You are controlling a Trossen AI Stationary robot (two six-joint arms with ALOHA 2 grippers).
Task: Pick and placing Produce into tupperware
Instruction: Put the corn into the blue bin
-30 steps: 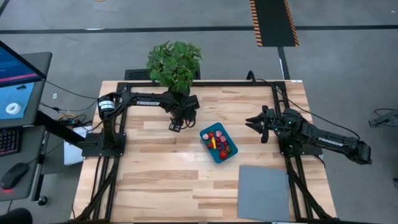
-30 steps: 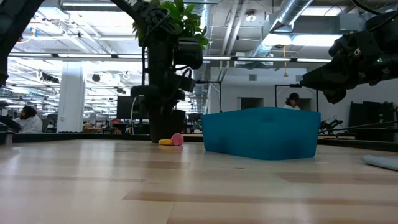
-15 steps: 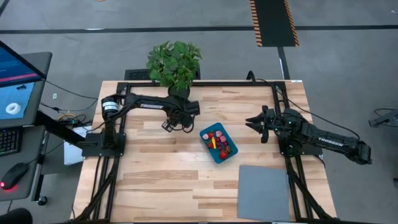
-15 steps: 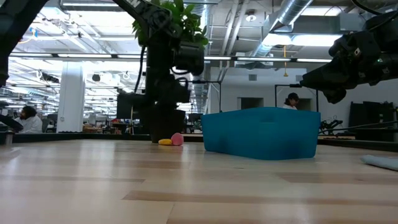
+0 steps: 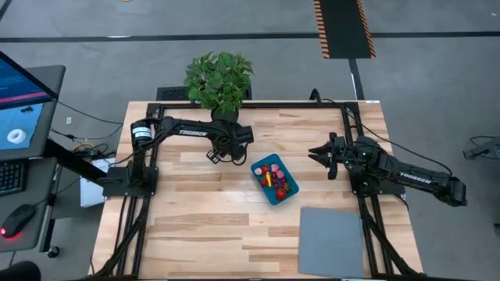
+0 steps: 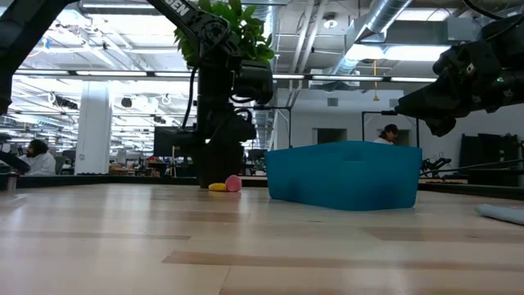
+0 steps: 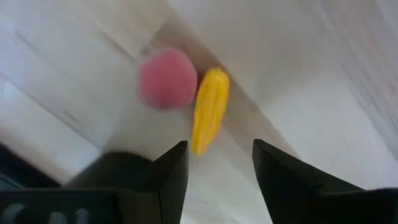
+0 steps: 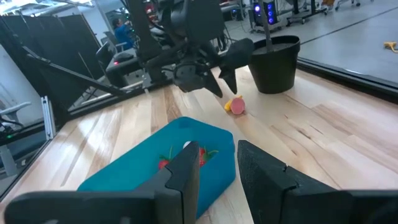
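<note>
- The pale wooden plank table (image 5: 203, 226) fills the middle of the high view, with a flat grey rectangular mat (image 5: 331, 240) at its lower right corner.
- A leafy green potted plant (image 5: 219, 80) stands at the table's upper edge, just left of centre.
- My left arm reaches in from the left side of the high view; my left claw (image 5: 214, 155) hangs just below the plant, fingers apart and holding nothing.
- My right arm sits at the right of the high view; my right claw (image 5: 319, 154) is raised above the table with its fingers partly apart and nothing between them.
- The small shallow teal-blue plastic tub (image 5: 275, 179) lies near the table's centre, between my two claws, with several tiny red, pink and yellow produce pieces (image 5: 277, 178) inside.
- Two pieces lie on the bare wood outside the tub: a round pink piece (image 7: 166, 79) touching a long yellow piece (image 7: 209, 107). In the left wrist view they sit just above my spread fingertips (image 7: 176, 163).
</note>
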